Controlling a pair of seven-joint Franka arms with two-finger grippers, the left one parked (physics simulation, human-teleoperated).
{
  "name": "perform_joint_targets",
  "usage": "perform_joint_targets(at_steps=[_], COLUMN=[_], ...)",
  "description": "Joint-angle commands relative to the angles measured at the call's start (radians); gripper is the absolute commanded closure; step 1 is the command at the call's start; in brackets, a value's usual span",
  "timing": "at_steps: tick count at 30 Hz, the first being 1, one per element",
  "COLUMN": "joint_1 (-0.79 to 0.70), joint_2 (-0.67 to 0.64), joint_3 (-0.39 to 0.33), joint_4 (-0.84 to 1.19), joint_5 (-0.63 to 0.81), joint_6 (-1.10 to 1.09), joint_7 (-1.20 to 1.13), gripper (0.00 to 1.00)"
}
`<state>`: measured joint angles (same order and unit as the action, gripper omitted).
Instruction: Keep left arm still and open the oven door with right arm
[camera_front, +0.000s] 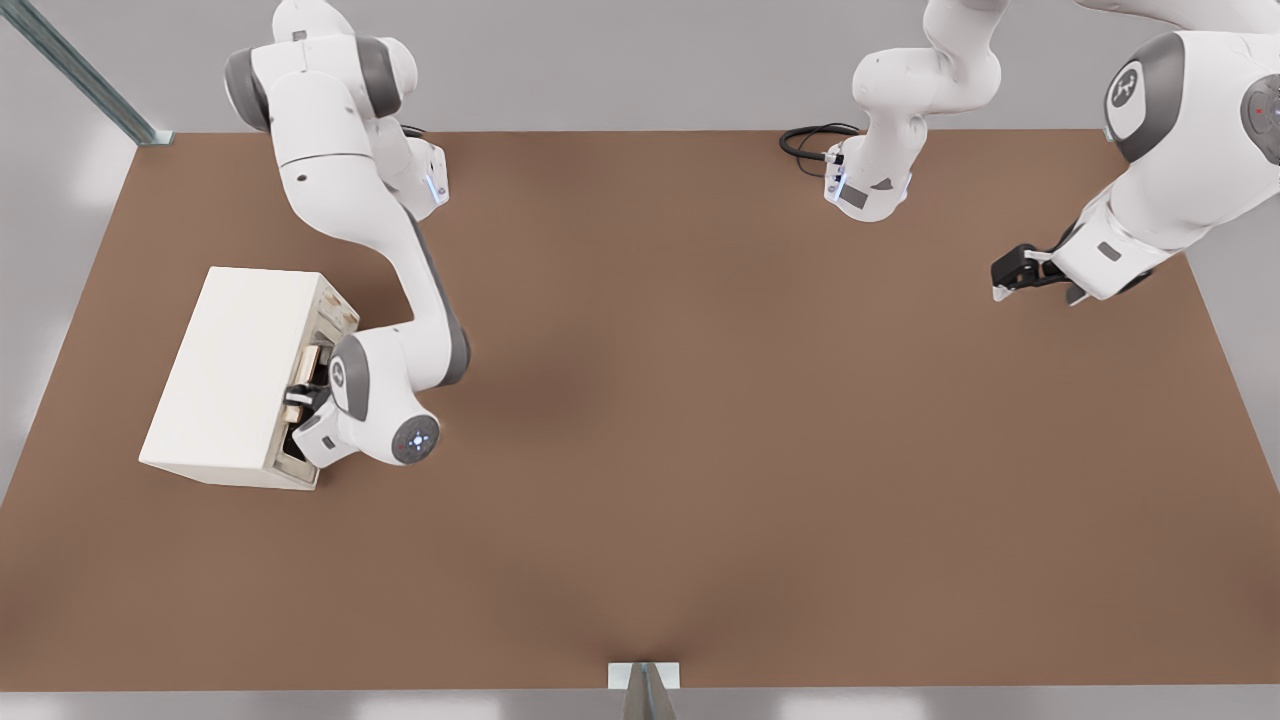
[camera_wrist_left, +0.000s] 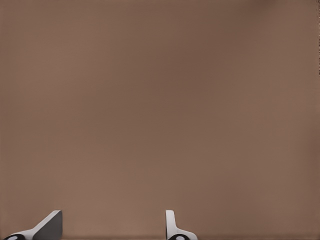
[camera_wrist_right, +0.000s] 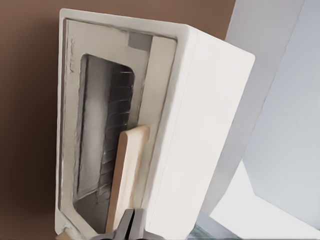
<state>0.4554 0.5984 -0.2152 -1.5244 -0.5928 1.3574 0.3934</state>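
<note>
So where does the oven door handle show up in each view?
Front view: handle at the oven front, on the front view's left, gripper at it.
Right wrist view: handle is the tan bar across the door, gripper at its end.
Left wrist view: not in it.
Shared landmark: the oven's cream body.

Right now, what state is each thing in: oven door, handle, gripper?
Oven door: shut, or almost shut, against the oven.
Handle: not gripped.
Gripper: at the oven's front, shut beside the handle.
</note>
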Motion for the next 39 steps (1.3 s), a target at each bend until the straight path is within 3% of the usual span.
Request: perform_joint_targets(at_steps=[1, 21, 25, 26, 27, 29, 30, 31, 32, 39], joint_1=[-0.015, -0.020, 0.092, 0.097, 0.085, -0.039, -0.121, -0.175, -0.238, -0.251], joint_2=[0.004, 0.026, 0.029, 0.027, -0.008, -0.208, -0.285, -0.334, -0.359, -0.433], joint_3=[-0.001, 0.013, 0.014, 0.054, 0.054, 0.054, 0.054, 0.054, 0.054, 0.045], joint_4=[-0.005, -0.056, 0.095, 0.121, 0.138, 0.125, 0.122, 0.128, 0.151, 0.185], joint_5=[-0.009, -0.019, 0.169, 0.179, 0.243, 0.505, 0.602, 0.611, 0.628, 0.613], joint_6=[-0.004, 0.063, 0.074, 0.072, 0.062, 0.068, 0.068, 0.071, 0.072, 0.075], joint_7=[0.153, 0.166, 0.238, 0.300, 0.243, -0.020, -0.200, -0.341, -0.467, -0.479], gripper=[0.79, 0.79, 0.79, 0.79, 0.79, 0.79, 0.49, 0.00, 0.00, 0.00])
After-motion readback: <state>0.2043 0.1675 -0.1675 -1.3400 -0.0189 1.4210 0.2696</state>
